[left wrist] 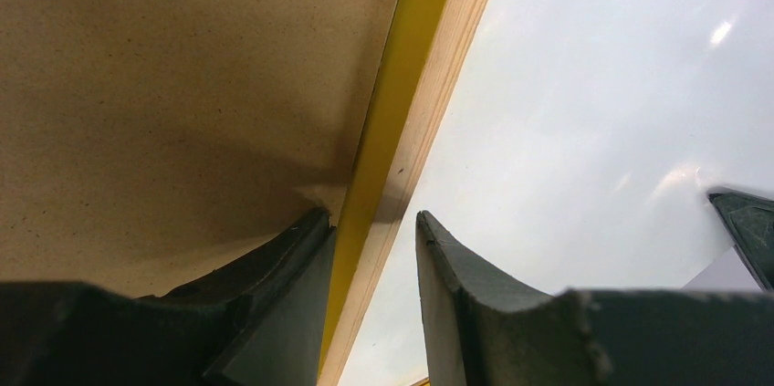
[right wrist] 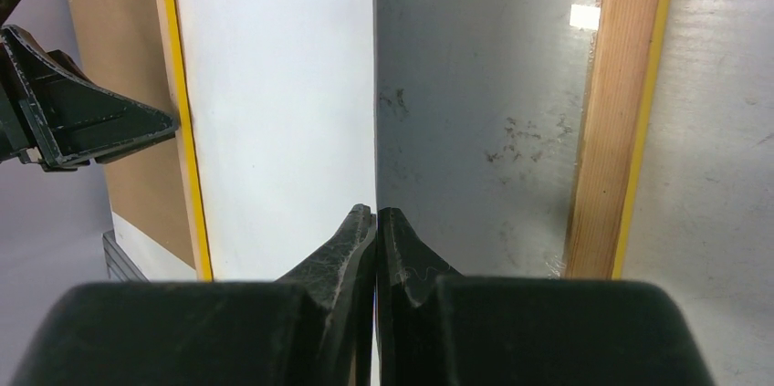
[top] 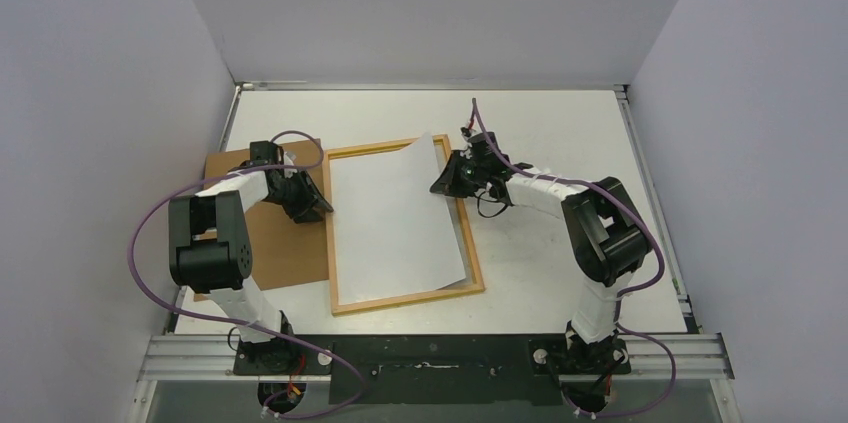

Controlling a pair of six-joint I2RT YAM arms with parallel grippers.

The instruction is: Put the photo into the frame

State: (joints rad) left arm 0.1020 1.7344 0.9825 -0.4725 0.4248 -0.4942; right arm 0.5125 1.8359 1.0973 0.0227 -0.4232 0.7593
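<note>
**Floppy photo pinched by its edge, frame held by its side bar**

The right fingers [right wrist: 347,249] are closest, squeezed tight on the edge of the photo [right wrist: 274,85]. The photo lies white side up. It spreads out in front of these fingers and off to their left. Just to their right is the bare middle of the frame [right wrist: 607,130], and past that is its wood side bar. From above, the photo sits a bit crooked over the frame, and the corner at the right fingers seems lifted.

The left fingers [left wrist: 456,286] stand one on each side of the frame's other side bar. They look to be hugging it and holding the frame down on the surface [top: 540,273]. The brown board [left wrist: 183,85] lies by the outer finger. The photo lies just past the inner finger.

The photo is thin, light paper, so it will likely bend and flop. A hard pull could crease it, and it looks smooth, so it may slip. An edge or a corner is the best place to hold it. The frame looks stiff and light, and a side bar is a good place to grab.
</note>
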